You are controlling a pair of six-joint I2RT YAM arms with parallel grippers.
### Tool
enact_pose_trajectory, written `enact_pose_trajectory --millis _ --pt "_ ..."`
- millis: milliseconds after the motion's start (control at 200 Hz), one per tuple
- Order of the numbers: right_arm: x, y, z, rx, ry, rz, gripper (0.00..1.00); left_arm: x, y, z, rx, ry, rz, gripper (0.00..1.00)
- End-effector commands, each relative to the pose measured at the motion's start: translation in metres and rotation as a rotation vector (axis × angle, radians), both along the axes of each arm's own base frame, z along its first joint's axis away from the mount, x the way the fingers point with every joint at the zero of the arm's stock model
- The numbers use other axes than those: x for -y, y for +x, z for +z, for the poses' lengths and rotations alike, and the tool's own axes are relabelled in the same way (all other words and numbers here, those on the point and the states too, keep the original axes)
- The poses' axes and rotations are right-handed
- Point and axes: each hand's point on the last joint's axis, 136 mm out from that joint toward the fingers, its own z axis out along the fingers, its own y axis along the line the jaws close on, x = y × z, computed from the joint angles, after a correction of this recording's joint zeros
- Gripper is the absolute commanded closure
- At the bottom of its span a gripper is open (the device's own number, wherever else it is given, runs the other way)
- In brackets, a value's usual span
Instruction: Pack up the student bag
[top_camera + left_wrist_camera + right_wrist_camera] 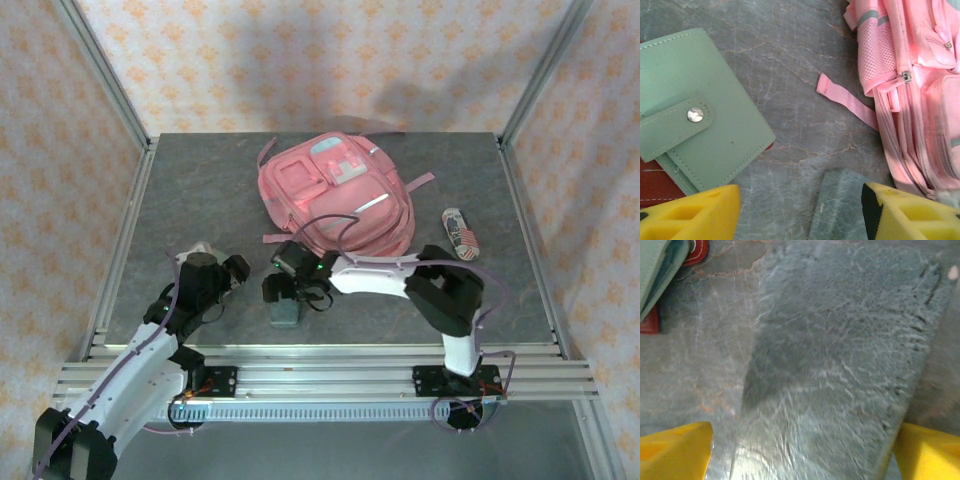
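Observation:
The student bag [335, 195], a pink backpack with teal and white patches, lies flat at the back middle of the table; its side and a loose pink strap [847, 97] show in the left wrist view. A fuzzy grey-teal case [285, 314] lies on the table in front of the bag. My right gripper [283, 292] hangs low over it, open; its yellow fingers [675, 452] straddle the case [835, 365], the right one at its edge. My left gripper [238, 270] is open just left of there, with nothing between its fingers [695, 215].
A light green snap wallet [695, 115] lies on something red [657, 182] by the left gripper. A small printed cylinder [460, 232] lies to the right of the bag. Metal frame rails [320, 365] run along the table's near edge.

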Motion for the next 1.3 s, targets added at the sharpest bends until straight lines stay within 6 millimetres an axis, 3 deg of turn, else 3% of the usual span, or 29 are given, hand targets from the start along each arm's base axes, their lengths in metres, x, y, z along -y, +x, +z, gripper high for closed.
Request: enact_pose_trajectory --millis 0,180,526,656,931,986,1051,1156,1296 --pt "0.008 0.013 -0.01 0.054 -0.134 -0.032 0.1 -0.006 0.002 0.008 0.011 0.026 0.014 0.34" --pt "0.009 0.014 -0.027 0.126 -0.301 0.033 0.19 -0.008 -0.001 0.004 0.008 0.016 0.02 0.34" --pt "0.069 -0.013 -0.035 0.111 -0.388 0.043 0.17 0.005 0.001 -0.009 -0.008 -0.034 -0.032 0.35" --pt "0.076 -0.023 -0.035 0.105 -0.396 0.062 0.14 0.011 0.003 -0.012 -0.017 -0.045 -0.062 0.34" --pt "0.09 -0.045 -0.036 0.097 -0.425 0.118 0.14 0.018 0.013 0.002 0.014 -0.038 -0.1 0.33" --pt "0.093 -0.05 -0.037 0.093 -0.424 0.127 0.17 0.02 0.016 0.002 0.013 -0.04 -0.108 0.33" --pt "0.094 -0.053 -0.039 0.088 -0.418 0.13 0.28 0.023 0.019 0.002 0.016 -0.051 -0.119 0.34" --pt "0.091 -0.048 -0.024 0.125 -0.378 0.117 0.46 0.03 0.026 0.006 0.019 -0.064 -0.147 0.35" --pt "0.083 -0.03 0.028 0.256 -0.274 0.076 0.53 0.038 0.036 0.015 0.023 -0.039 -0.199 0.37"
